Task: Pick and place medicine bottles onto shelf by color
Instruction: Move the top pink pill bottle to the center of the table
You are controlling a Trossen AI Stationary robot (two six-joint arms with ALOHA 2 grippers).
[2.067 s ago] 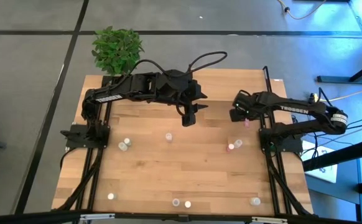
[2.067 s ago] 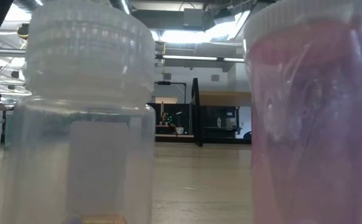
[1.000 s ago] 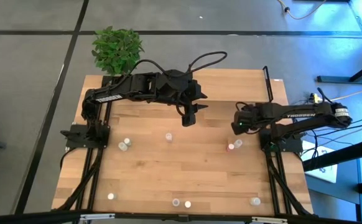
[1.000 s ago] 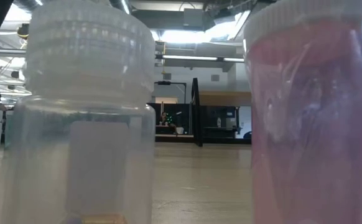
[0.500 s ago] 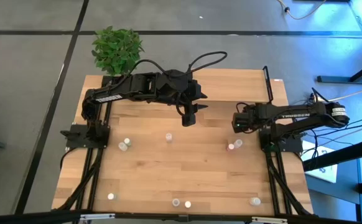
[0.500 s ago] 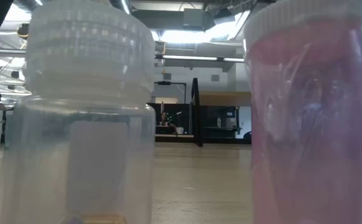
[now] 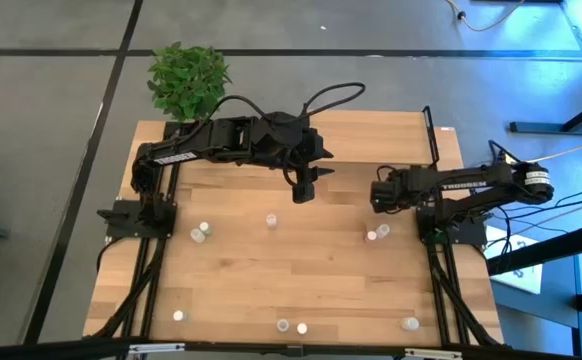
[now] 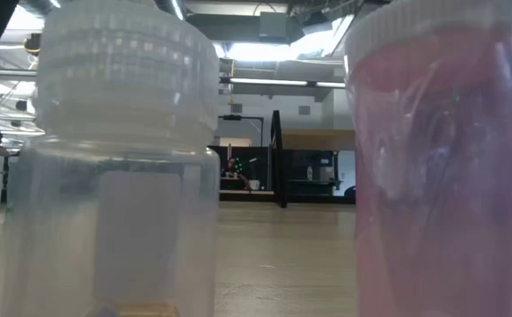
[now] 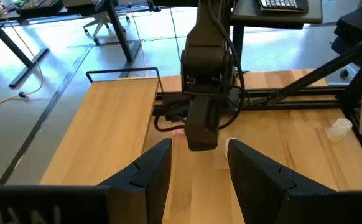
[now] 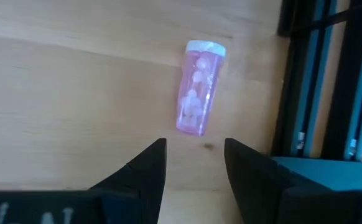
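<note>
Wooden table (image 7: 311, 280): from above we are seeing little bottles (image 7: 203, 231) scattered, so most sorting is waiting. Down low, two bottles are blocking our view. Our left gripper (image 9: 196, 168) is hanging part open, empty. Our right gripper (image 10: 193, 163) is gaping, empty, over a pink bottle (image 10: 197, 87) lying beside a black frame (image 10: 305, 74).

Two dark robot arms reach inward from opposite sides. The left arm stretches from its base toward the middle, elbow bent, with the left gripper (image 7: 302, 190) angled forward and its two fingers (image 9: 148, 169) parted, holding nothing. The right arm extends in from the right, forearm lying low and nearly level; the right gripper (image 7: 377, 196) faces downward, fingers (image 10: 147, 163) apart and empty
</note>
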